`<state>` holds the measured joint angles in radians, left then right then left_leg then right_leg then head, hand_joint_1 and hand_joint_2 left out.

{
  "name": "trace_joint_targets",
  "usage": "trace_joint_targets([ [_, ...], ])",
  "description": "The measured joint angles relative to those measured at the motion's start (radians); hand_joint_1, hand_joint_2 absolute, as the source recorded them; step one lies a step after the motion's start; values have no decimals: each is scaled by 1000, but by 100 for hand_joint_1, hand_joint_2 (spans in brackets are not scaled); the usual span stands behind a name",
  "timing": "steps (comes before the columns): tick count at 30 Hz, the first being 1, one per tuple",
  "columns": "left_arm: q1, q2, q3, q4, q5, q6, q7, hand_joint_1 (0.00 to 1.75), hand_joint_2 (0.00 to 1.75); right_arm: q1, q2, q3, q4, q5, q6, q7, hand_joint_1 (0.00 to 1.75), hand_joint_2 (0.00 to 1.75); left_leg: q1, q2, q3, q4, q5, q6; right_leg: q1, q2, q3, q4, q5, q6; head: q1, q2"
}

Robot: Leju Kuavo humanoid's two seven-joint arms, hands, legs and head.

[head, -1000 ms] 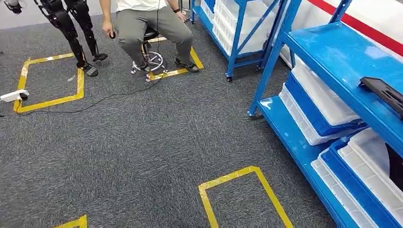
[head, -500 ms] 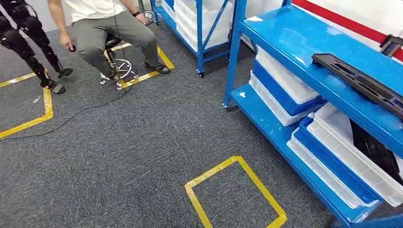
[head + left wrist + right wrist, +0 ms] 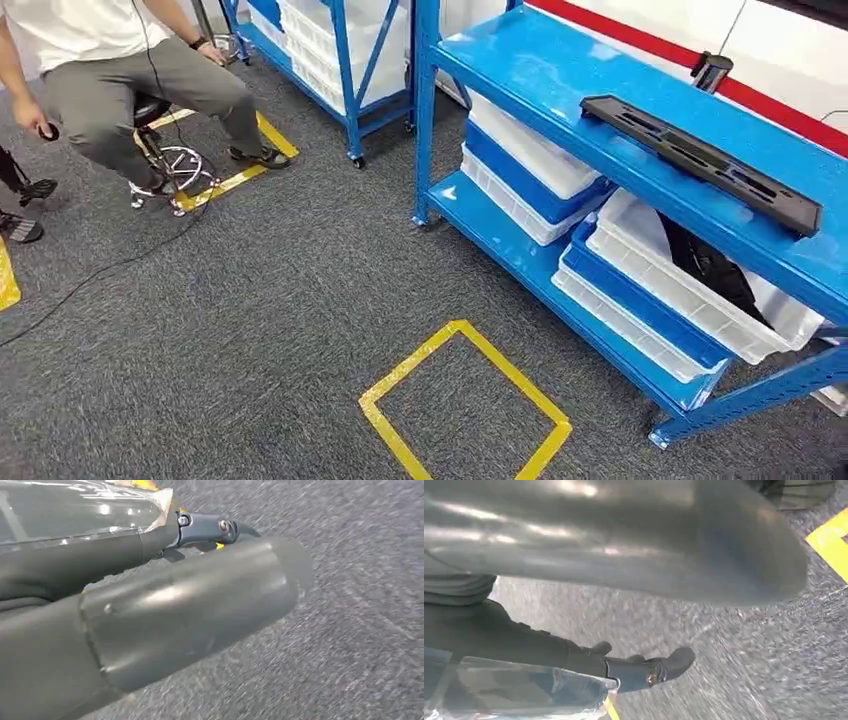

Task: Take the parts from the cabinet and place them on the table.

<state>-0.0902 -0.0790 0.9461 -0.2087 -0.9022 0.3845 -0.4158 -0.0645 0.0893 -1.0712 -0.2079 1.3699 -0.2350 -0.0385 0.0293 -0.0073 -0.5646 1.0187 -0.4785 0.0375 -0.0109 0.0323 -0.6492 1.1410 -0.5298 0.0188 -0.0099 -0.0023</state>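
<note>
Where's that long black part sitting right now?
In the head view, the long black part lies flat on the top shelf of the blue rack, on the right side of the scene, above the white bins on the lower shelf.

left hand (image 3: 165, 615): hangs over the carpet, thick grey thumb in front, darker fingers (image 3: 210, 528) behind it, nothing held | right hand (image 3: 634, 545): hangs likewise, fingers (image 3: 649, 670) extended, nothing held
</note>
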Motion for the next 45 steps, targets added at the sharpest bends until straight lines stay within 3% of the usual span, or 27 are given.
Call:
trace_joint_targets([
  [2, 3, 2, 0, 0, 0, 0, 0, 0, 0, -2, 0, 0, 0, 0, 0, 3, 0, 0, -6, 40, -1, 0, -1, 1, -3, -17, -82, 170, -63, 2, -1, 0],
  [3, 3, 2, 0, 0, 0, 0, 0, 0, 0, -2, -1, 0, 0, 0, 0, 5, 0, 0, -7, 51, -1, 0, -1, 1, -3, -19, -87, 184, -62, 8, 0, 0],
  [4, 2, 2, 0, 0, 0, 0, 0, 0, 0, 2, -2, -1, 0, 0, 0, 5, 0, 0, -7, 62, -1, 0, -1, 0, -3, -20, -73, 159, -49, 14, 0, 0],
  [6, 2, 0, 0, 0, 0, 0, 0, 0, 0, 4, -3, -1, 0, -2, 0, 8, 0, 0, -7, 87, 3, 0, -4, -3, -2, -50, 30, -27, 17, 29, 0, 0],
  [7, 2, 0, 0, 0, 0, -1, 0, 0, 0, 1, -3, -1, 0, -2, 0, 8, 0, 0, -9, 97, 7, 0, -6, -6, 1, -110, 81, -114, 38, 27, 0, 0],
  [8, 2, 0, 0, 0, 0, -3, 0, 0, 0, -3, -3, -1, 0, -2, 0, 8, 0, 0, -16, 110, 12, 3, -11, -15, 16, -137, 84, -133, 45, 16, -1, 0],
  [12, -6, -1, 0, 0, -8, -3, 0, 0, 0, -1, -5, -3, 0, -3, 0, 8, 0, 0, -13, 155, 35, -3, -25, -40, 16, -80, 86, -142, 52, -12, 0, 0],
  [13, -8, 1, 0, 0, -8, -3, -1, 0, 0, 1, -3, -3, 0, -3, 0, 8, 0, 0, -4, 116, 33, 11, -35, -46, -8, -69, 105, -146, 58, -19, -5, 0],
  [14, -8, 0, 0, 0, -9, -3, -1, 0, 175, 1, -3, -3, 0, -3, 0, 8, 0, 0, -4, 59, 18, 52, -66, -47, -5, -58, 104, -147, 60, -25, -8, 0],
  [16, -4, 2, 0, 0, -11, -3, 2, 0, 175, -3, -2, -3, 0, -2, 0, 10, 0, 0, -2, 15, -47, 196, -144, -51, -2, -34, 104, -145, 63, -34, -8, 0],
  [18, 1, 4, 0, 0, -11, -2, 3, 0, 175, -2, -2, -3, 0, -1, 0, 10, 0, 0, -1, 5, -104, 296, -167, -55, 0, 0, 106, -145, 62, -34, -9, 0],
  [19, 1, 4, 0, 0, -11, -2, 3, 0, 175, -1, -2, -3, 0, -1, 0, 10, 0, 0, 0, 5, -104, 284, -145, -56, -1, 13, 108, -144, 62, -34, -8, 0],
  [21, 1, 6, 0, 0, -11, -1, 5, 0, 175, 1, 0, -3, 0, -1, 0, 10, 0, 0, 8, -2, -47, 136, -40, -59, -5, 46, 112, -140, 61, -32, -8, 0],
  [22, 1, 6, 0, 0, -11, -1, 5, 0, 175, 1, 1, -3, 0, 0, 0, 10, 0, 0, 16, -35, -14, 56, 1, -64, -5, 60, 110, -134, 56, -25, -10, 0],
  [23, 1, 6, 0, 0, -12, -2, 6, 0, 175, -1, 0, -3, 0, 0, 0, 10, 0, 0, 21, -92, -5, 30, -15, -68, 1, 71, 99, -125, 53, -18, -10, 0],
  [27, -2, 5, 0, 0, -14, -2, 10, 0, 175, 4, 0, -3, 0, 0, 0, 11, 0, 0, 5, -51, -4, 16, -10, -31, 0, 115, 66, -130, 61, 13, -9, 0],
  [30, -2, 5, 0, 0, -15, -3, 12, 0, 175, 1, 0, -4, 0, 0, 0, 15, 0, 0, 6, -8, 1, 2, -1, -4, 0, 1, 14, -18, 1, 7, -2, 0],
  [33, 0, 7, 0, 0, -15, -3, 17, 0, 175, -2, 1, -4, 0, 0, 0, 16, 0, 0, 1, 39, -3, 2, -2, -3, -3, -16, -87, 188, -74, 8, -2, 0],
  [35, 0, 6, 0, 0, -15, -3, 17, 0, 175, 3, 0, -4, 0, 0, 0, 17, 0, 0, 3, 65, -2, 3, -3, -5, -7, -24, -55, 135, -44, 25, -1, 0],
  [36, -1, 5, 0, 0, -15, -3, 17, 0, 175, 3, -1, -4, 0, 0, 0, 18, 0, 0, 4, 77, -1, 3, -4, -7, -10, -36, -2, 39, -10, 34, 0, 0],
  [37, -1, 4, 0, 0, -15, -3, 17, 0, 175, 2, -2, -4, 0, 0, 0, 18, 0, 0, 4, 87, 2, 3, -5, -10, -10, -64, 49, -51, 16, 38, -1, 0],
  [38, 0, 4, 0, 0, -15, -3, 17, 0, 175, -2, -2, -4, 0, 1, 0, 18, 0, 0, -2, 98, 8, 4, -8, -17, -6, -128, 93, -128, 30, 31, 1, 0],
  [39, 2, 3, 0, 0, -15, -3, 17, 0, 175, -6, -2, -4, 0, 2, 0, 18, 0, 0, -6, 107, 11, 6, -14, -26, 9, -136, 91, -131, 40, 31, 0, 0],
  [41, 0, 3, 0, 0, -12, -3, 16, 0, 175, -5, -2, -4, 0, 2, 2, 14, 0, 0, -5, 132, 24, 2, -18, -39, 9, -104, 83, -128, 45, 14, -3, 0],
  [42, -4, 2, 0, 0, -10, -6, 14, 0, 175, -2, -3, -4, 0, 0, 3, 11, 0, 175, -1, 144, 30, -3, -17, -45, 11, -94, 82, -128, 45, 9, -3, 0],
  [43, -7, 2, 0, 0, -9, -11, 11, 0, 175, -1, -3, -4, 0, -2, 4, 7, 0, 0, -2, 157, 28, -3, -21, -54, 3, -78, 105, -140, 55, -3, -2, 0],
  [45, -8, 2, 0, 0, -10, -22, 11, 0, 175, 0, -2, -4, 0, -3, -3, 10, 0, 0, 8, 50, 5, 68, -74, -56, -16, -65, 104, -145, 61, -22, -11, 0],
])
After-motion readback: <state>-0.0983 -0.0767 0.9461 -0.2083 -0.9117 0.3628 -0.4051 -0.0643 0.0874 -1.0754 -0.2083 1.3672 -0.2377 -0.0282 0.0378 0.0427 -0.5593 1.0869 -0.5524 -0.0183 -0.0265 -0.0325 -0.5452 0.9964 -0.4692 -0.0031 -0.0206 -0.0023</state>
